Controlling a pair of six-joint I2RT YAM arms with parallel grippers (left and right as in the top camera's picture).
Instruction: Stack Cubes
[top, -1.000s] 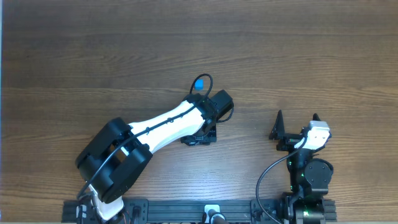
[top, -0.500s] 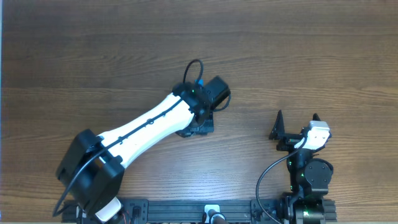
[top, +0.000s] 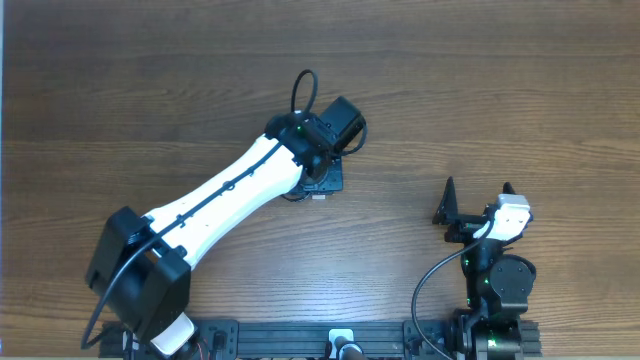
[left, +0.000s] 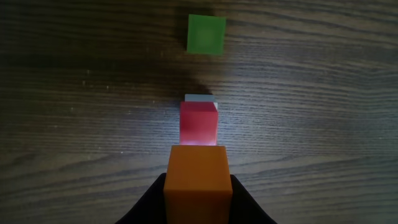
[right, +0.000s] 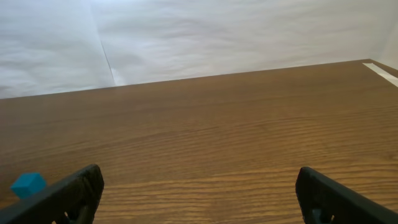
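The left gripper (left: 198, 202) clamps one orange cube (left: 198, 177); one red cube (left: 199, 123) sits just ahead, one blue cube (left: 199, 98) peeking behind it; one green cube (left: 206, 33) lies apart. The right gripper (right: 200, 193) gapes empty.

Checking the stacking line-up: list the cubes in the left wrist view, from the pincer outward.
The orange cube gripped in the left pincer → red cube → green cube, lying apart on the wooden tabletop.

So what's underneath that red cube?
A thin strip of a pale blue cube pokes out beneath the red cube; the rest is covered. The orange cube, held in the left fingers, hides its near edge.
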